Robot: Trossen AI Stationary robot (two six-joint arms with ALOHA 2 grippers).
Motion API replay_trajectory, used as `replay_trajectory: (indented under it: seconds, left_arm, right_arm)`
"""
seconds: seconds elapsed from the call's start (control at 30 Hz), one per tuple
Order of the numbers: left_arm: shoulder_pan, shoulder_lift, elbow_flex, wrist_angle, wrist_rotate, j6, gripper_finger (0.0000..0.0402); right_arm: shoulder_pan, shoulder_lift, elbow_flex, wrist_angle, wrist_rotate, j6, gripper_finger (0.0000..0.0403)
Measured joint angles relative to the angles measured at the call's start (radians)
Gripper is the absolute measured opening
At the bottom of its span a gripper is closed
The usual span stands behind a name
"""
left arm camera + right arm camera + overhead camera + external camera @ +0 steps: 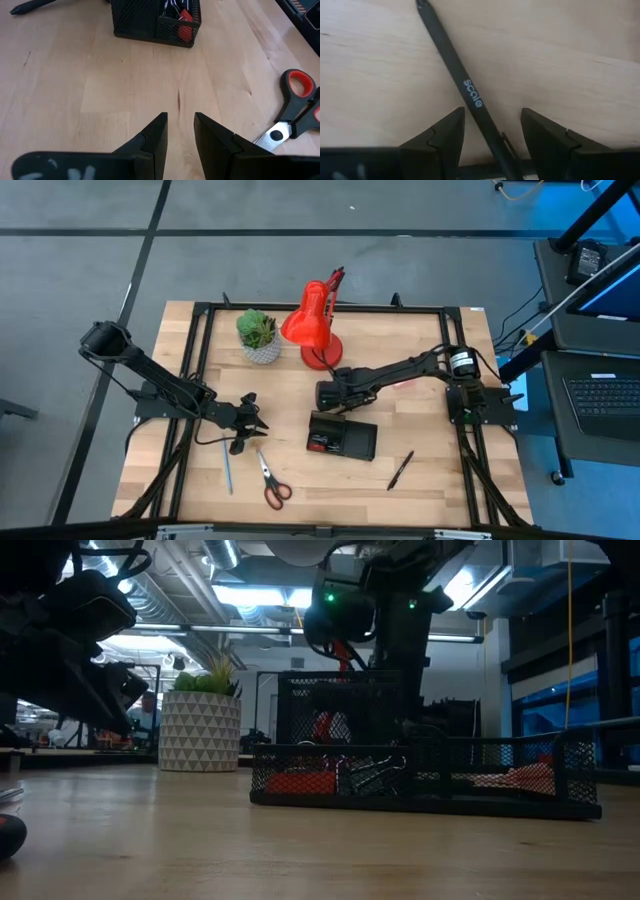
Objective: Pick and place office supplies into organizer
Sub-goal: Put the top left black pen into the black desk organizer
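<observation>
The right tool (492, 117) stood with its fingers wide apart and nothing gripped, low over the table (420, 360) near its middle. A black pen (454, 62) lay flat on the wood, directly beneath it. The pen's long axis ran aslant through the gap between the fingers rather than square across it, and neither finger appeared to touch the barrel, though the part nearest the wrist was hard to read.

The mesh organizer (365, 442) sat just beside this tool, on the side toward the table's front edge, already containing clips and red items.

The left tool (180, 120) hovered over bare wood, its fingers narrowly parted and empty, with the red-handled scissors (292, 107) close beside it.

Judgement: the right arm was the nearer to the pen, and closing would probably call for a wrist turn first.
</observation>
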Motion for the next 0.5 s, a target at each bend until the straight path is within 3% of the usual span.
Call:
replay_trajectory:
  seconds: [0.27,0.5]
  left_arm:
    - [-0.001,0.0,0.0,-0.001,0.0,-0.001,0.009]
    - [-0.001,0.0,0.0,-0.001,0.0,-0.001,0.009]
  right_arm:
    - [-0.003,0.015,0.004,-0.002,-0.003,-0.02,0.0192]
    - [-0.005,0.017,0.002,-0.015,-0.003,-0.038,0.0126]
